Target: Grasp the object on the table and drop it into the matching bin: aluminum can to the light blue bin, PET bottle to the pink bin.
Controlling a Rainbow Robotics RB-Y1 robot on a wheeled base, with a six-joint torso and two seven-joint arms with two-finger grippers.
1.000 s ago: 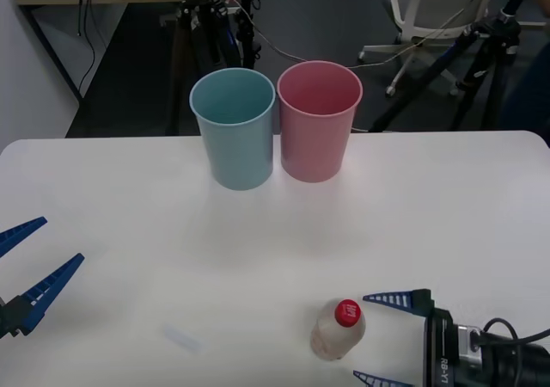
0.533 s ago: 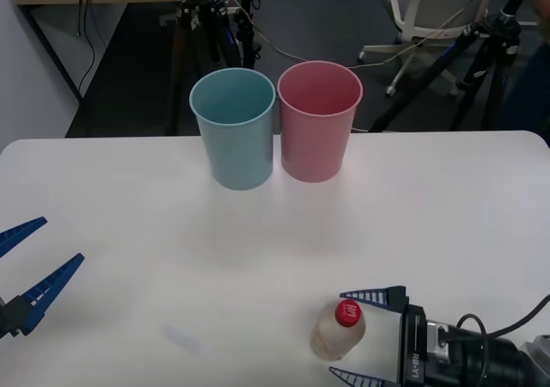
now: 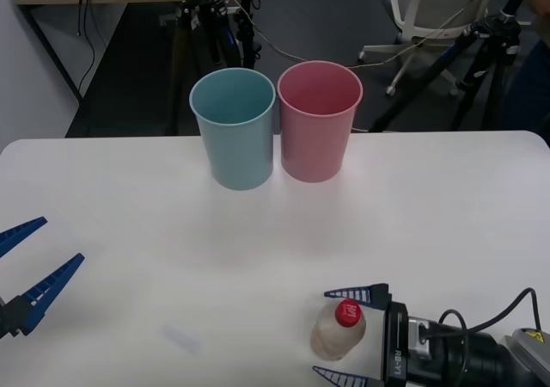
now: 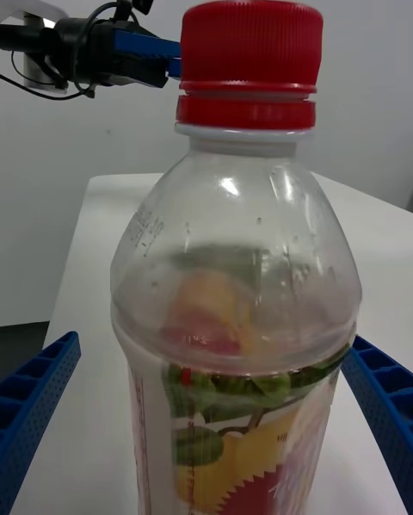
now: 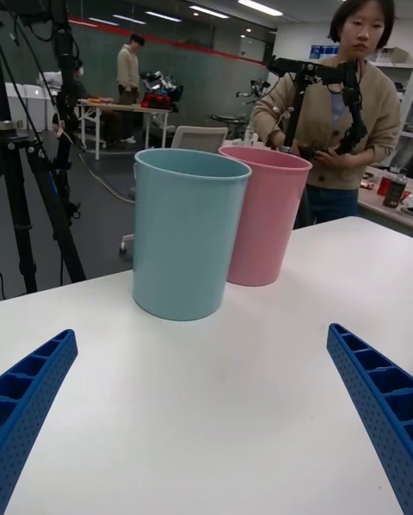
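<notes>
The PET bottle (image 3: pixel 338 330) stands upright at the lower right of the table (image 3: pixel 447 206), with the right gripper (image 3: pixel 351 335) spread wide around it, fingers on either side but not squeezing yet. Left gripper (image 3: pixel 30 262) sits open at the lower left, while the light blue bin (image 3: pixel 234 129) and pink bin (image 3: pixel 319 122) stand side by side up top center.

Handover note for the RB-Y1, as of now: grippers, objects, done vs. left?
Right gripper: open, fingers on either side of the PET bottle, not closed on it.
Left gripper: open, parked at the table's near left edge.
Bottle: upright on the table, near right side, red cap on.
Pink bin and light blue bin: side by side at the far edge.
Done: approach.
Left: close on the bottle, lift, carry, drop into the pink bin.
</notes>
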